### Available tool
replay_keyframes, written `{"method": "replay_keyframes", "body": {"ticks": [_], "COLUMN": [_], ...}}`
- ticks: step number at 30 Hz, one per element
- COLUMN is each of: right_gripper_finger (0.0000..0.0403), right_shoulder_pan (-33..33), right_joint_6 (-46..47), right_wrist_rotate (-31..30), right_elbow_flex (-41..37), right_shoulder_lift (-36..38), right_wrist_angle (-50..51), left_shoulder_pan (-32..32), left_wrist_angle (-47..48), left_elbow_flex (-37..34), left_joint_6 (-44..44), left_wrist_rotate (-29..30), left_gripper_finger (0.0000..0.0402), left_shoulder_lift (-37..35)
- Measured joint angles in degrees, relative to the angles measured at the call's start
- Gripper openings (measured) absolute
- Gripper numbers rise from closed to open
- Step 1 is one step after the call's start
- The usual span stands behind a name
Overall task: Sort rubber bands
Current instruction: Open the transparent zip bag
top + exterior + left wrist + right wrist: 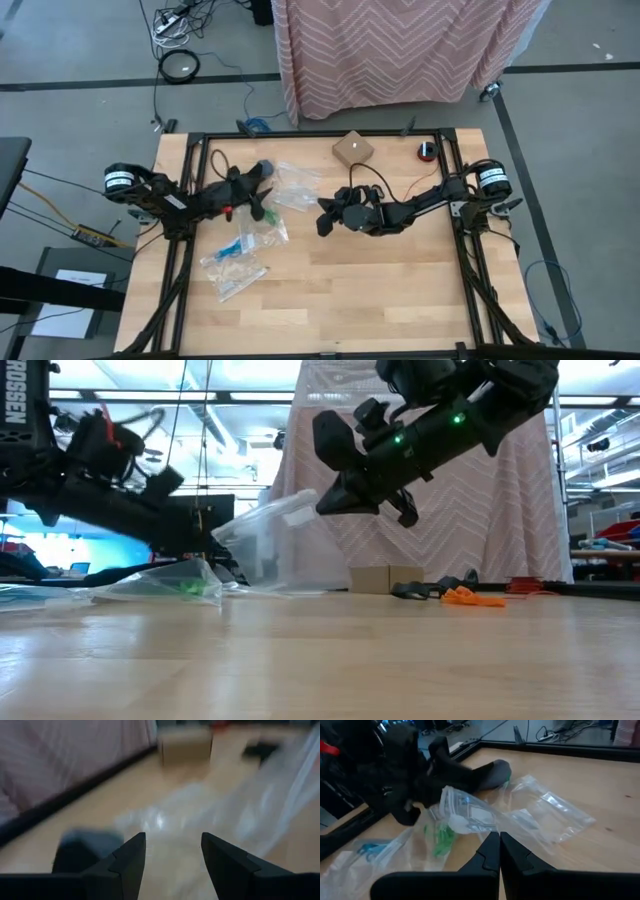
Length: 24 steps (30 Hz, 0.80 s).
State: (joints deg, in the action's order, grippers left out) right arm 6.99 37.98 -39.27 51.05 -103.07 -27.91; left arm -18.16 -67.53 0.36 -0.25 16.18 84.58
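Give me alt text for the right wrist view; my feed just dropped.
The right hand, fingers shut on the edge of a bag, points across the wooden table at a cluster of clear zip bags. One bag holds green rubber bands, another holds blue ones. The left hand hangs just beyond the bags.

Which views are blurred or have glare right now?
Left wrist view: heavily blurred beyond the left end effector; the clear bag is a smear. Low view: backlit by bright windows, arms dark. Right wrist view: sheen on the zip bags. High view: evenly lit.
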Motion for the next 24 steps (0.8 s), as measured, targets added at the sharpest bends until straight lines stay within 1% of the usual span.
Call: {"method": "replay_keyframes", "body": {"ticks": [5, 7, 11, 14, 16, 24], "right_gripper_finger": [0.0, 0.0, 0.0, 0.0, 0.0, 0.0], "right_shoulder_pan": [-1.11, -1.61, -2.32, -2.98, -3.55, -5.99], "right_joint_6": [-1.08, -1.81, -2.29, -2.69, -3.09, -4.78], "right_wrist_rotate": [0.27, 1.24, 2.16, 2.05, 2.05, 5.03], "right_elbow_flex": [0.0, 0.0, 0.0, 0.0, 0.0, 0.0], "right_shoulder_lift": [0.0, 0.0, 0.0, 0.0, 0.0, 0.0], "right_wrist_angle": [-0.11, -0.18, -0.17, -0.41, -0.61, -1.13], "left_shoulder_pan": [-0.3, -0.32, -0.31, -0.3, -0.27, -0.27], "left_wrist_angle": [9.22, 10.45, 6.23, 1.34, -0.66, -1.62], "left_elbow_flex": [-0.02, -0.02, -0.04, -0.04, -0.04, -0.06], "left_joint_6": [4.24, 4.77, 4.52, 4.8, 5.4, 6.2], "left_wrist_rotate": [-0.96, -1.12, -4.13, -8.58, -10.33, -10.97], "left_gripper_finger": [0.0203, 0.0203, 0.0203, 0.0203, 0.0203, 0.0202], "left_shoulder_lift": [0.02, 0.02, 0.02, 0.02, 0.02, 0.02]}}
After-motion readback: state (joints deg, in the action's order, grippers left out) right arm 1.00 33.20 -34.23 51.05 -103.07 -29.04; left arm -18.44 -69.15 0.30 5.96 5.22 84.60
